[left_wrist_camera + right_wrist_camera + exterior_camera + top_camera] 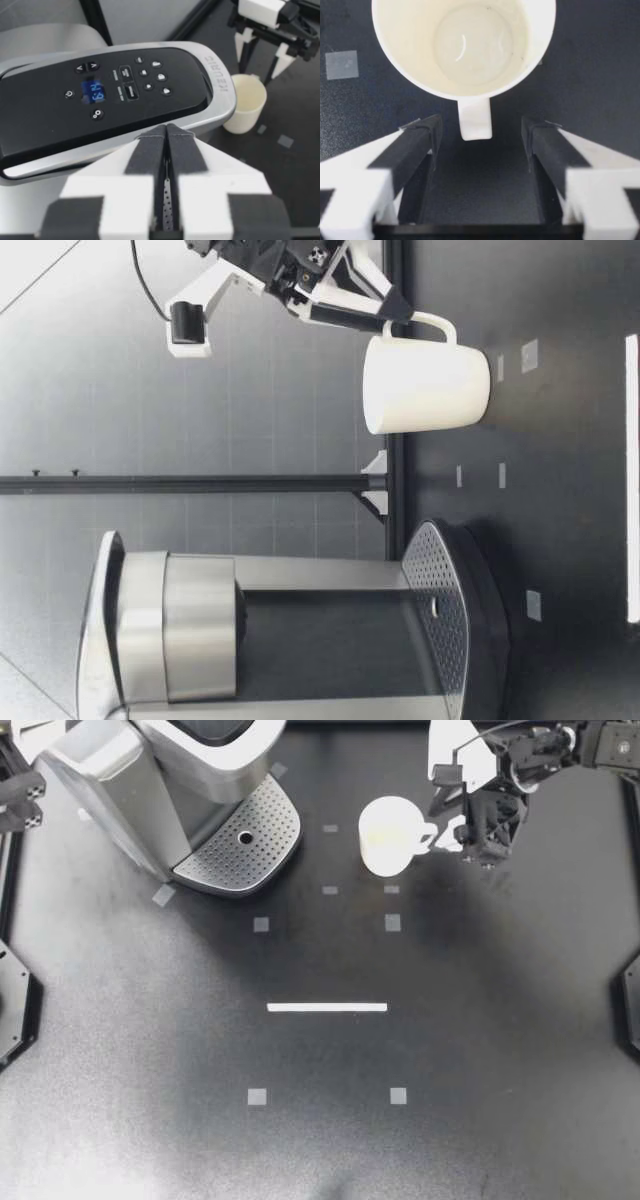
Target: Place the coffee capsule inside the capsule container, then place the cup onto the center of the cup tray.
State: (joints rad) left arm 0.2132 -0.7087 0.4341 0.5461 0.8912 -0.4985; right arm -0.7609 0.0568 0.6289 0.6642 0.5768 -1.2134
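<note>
Your right gripper (455, 835) is straddling the handle (475, 120) of the cup (390, 835) with jaws open, the cup standing right of the cup tray (240, 845); your left gripper (166, 131) is hovering closed over the lid (45, 120) of the coffee machine (110, 780), its blue display (93, 91) glowing; grey tape squares (261, 924) are dotting the black table (150, 1050)

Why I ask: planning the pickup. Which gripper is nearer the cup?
Right. My right gripper is open with the handle of the cup between its fingers; my left gripper is shut by the coffee machine, farther off.
</note>
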